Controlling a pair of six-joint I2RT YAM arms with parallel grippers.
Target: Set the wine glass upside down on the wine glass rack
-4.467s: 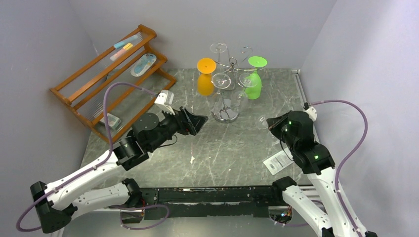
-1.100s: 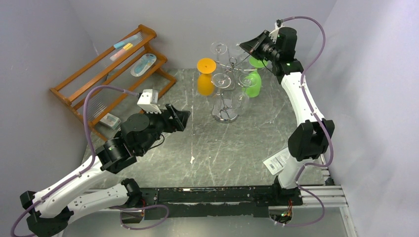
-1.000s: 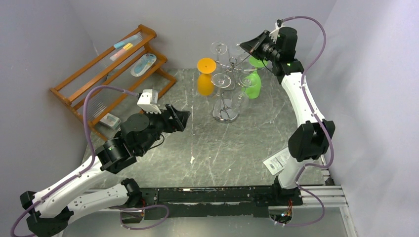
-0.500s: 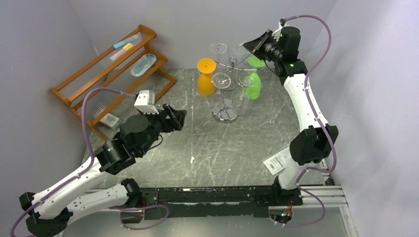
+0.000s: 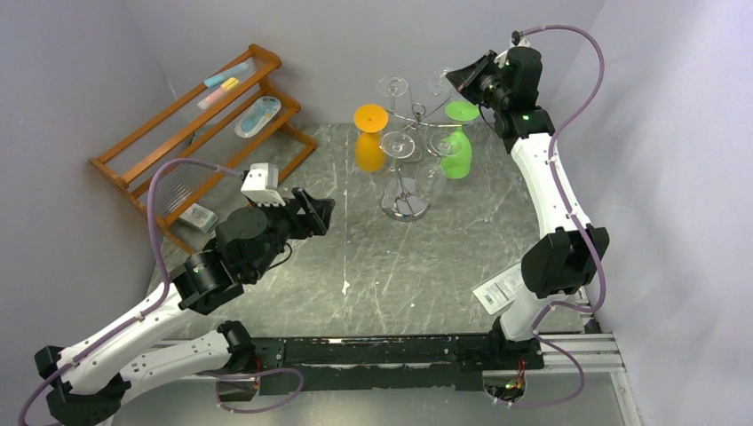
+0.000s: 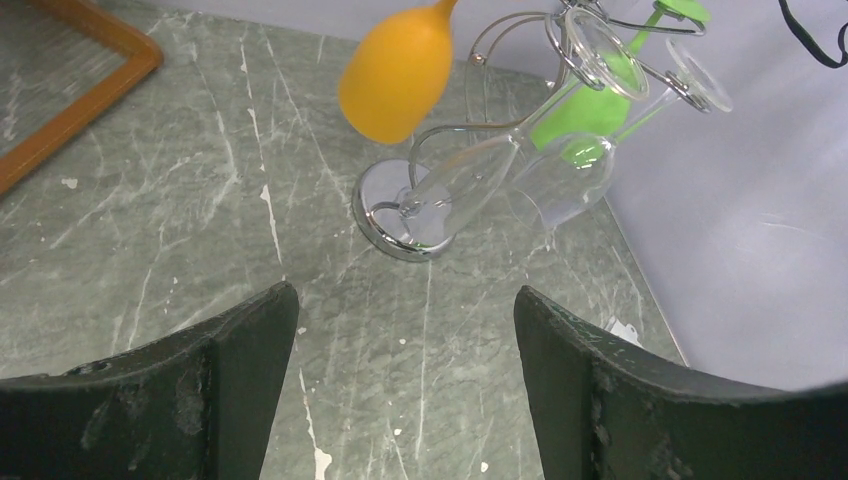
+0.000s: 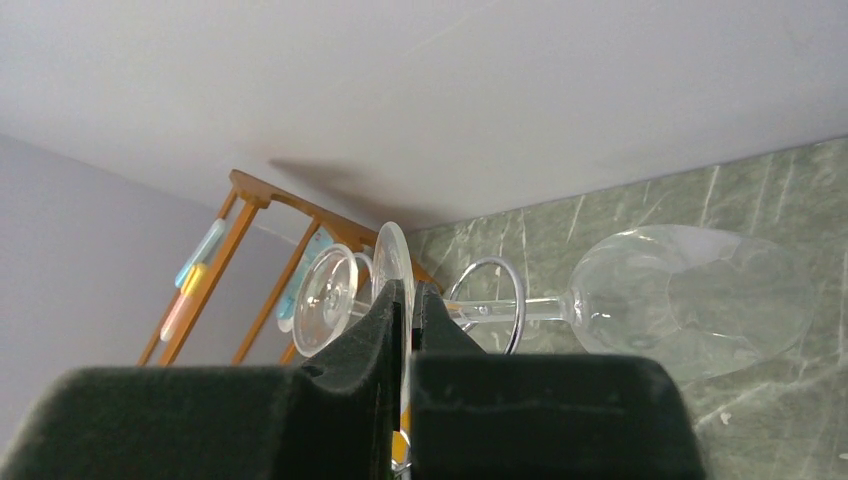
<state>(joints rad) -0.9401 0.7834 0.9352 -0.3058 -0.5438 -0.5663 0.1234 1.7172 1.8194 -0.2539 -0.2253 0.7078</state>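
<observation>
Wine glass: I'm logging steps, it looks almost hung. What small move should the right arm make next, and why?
Probably lower the right gripper so the wine glass seats its foot on the rack loop. The gripper is shut on the foot and the stem runs through the loop, so only seating seems left before release.

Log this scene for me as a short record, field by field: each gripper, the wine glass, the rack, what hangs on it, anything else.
right gripper: shut on the wine glass by its foot, raised at the rack's top
wine glass: clear; stem crosses a wire loop; seated or not, cannot tell
wine glass rack: upright, far side of the table
hanging on rack: orange glass, green glass, clear glasses
left gripper: open, empty, facing the rack
wooden shelf: far left
</observation>
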